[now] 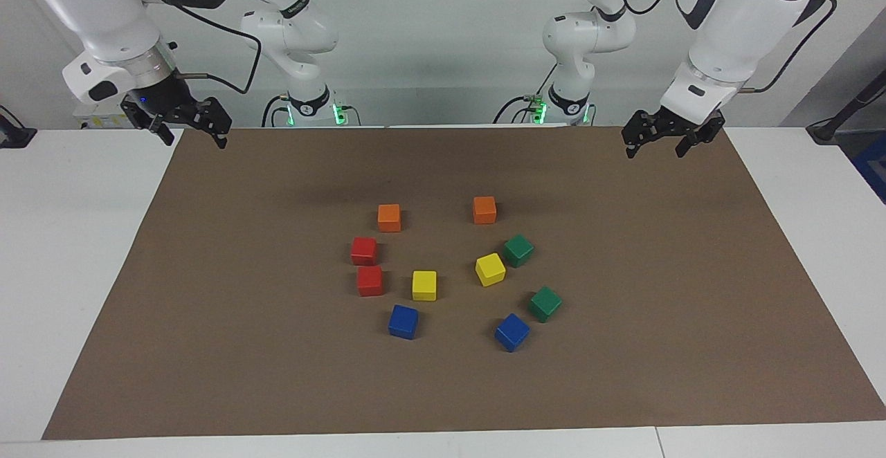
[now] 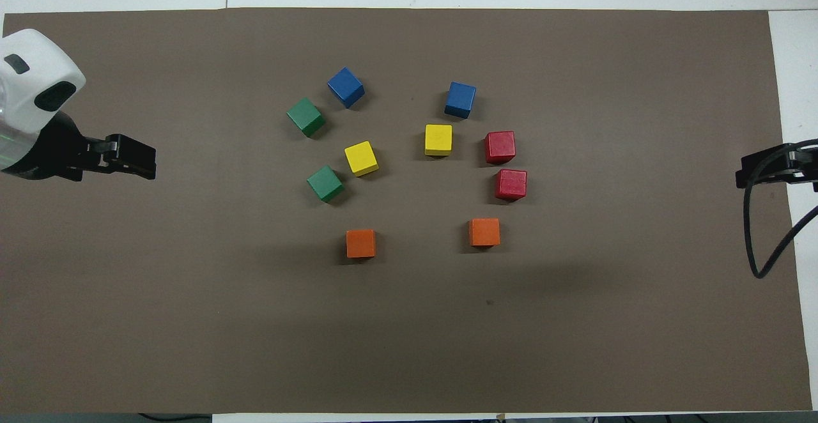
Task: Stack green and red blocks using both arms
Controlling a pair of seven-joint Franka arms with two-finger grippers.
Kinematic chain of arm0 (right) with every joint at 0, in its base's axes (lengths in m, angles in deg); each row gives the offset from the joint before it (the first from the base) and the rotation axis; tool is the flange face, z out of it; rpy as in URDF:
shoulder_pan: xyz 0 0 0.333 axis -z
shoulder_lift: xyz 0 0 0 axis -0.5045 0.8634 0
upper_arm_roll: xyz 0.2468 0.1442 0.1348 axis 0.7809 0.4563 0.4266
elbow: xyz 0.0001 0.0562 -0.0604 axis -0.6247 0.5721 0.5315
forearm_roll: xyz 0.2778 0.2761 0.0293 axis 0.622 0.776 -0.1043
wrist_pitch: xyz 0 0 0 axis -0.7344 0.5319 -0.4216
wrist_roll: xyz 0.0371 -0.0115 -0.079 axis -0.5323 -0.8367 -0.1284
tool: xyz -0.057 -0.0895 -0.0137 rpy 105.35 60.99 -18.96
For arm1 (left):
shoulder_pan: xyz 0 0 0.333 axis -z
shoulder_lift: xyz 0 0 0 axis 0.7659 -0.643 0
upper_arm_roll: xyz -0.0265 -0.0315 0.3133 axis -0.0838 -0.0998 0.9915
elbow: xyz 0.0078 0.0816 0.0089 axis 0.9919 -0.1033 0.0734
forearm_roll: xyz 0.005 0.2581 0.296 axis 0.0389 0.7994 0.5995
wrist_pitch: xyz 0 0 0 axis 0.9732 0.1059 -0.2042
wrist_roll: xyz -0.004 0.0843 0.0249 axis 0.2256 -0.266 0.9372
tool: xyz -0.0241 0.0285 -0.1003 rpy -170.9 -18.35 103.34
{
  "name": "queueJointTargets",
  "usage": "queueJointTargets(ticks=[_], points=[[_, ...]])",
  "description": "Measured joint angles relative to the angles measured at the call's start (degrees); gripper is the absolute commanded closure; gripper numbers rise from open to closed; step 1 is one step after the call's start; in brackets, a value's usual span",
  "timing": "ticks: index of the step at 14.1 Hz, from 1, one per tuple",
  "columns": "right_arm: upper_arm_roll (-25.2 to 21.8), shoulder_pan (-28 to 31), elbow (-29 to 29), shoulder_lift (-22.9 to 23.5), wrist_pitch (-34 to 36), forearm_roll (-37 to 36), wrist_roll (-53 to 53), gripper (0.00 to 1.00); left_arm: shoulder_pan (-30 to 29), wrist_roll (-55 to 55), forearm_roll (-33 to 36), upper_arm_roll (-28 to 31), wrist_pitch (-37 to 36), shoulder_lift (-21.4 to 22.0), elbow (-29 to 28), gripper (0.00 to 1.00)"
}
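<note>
Nothing stacked: two green blocks [image 1: 518, 250] and two red blocks [image 1: 364, 250] lie mid-mat [image 1: 208, 306]. Left gripper [image 1: 666, 141] and right gripper [image 1: 187, 124] hang spread and empty over the mat's left and right sides. Recommend each arm descends squarely on its nearer pair, avoiding the yellow blocks [image 1: 490, 269] alongside.

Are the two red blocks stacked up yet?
No. The two red blocks sit side by side on the brown mat, each flat on it, neither on top of the other.
</note>
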Motion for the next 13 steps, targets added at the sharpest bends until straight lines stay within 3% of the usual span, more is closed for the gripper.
queueJointTargets(ticks=[4, 10, 13], points=[[0.00, 0.00, 0.02, 0.00, 0.00, 0.00, 0.00, 0.00, 1.62, 6.65, -0.29, -2.32, 3.42, -2.53, -0.10, 0.00], [-0.03, 0.00, 0.02, 0.00, 0.00, 0.00, 0.00, 0.00, 10.68, 26.20, 0.31, -2.46, 10.72, -16.52, 4.25, 0.00], [-0.02, 0.00, 0.05, 0.00, 0.00, 0.00, 0.00, 0.00, 12.05, 31.30, 0.58, -2.42, 15.10, -19.47, 4.15, 0.00]])
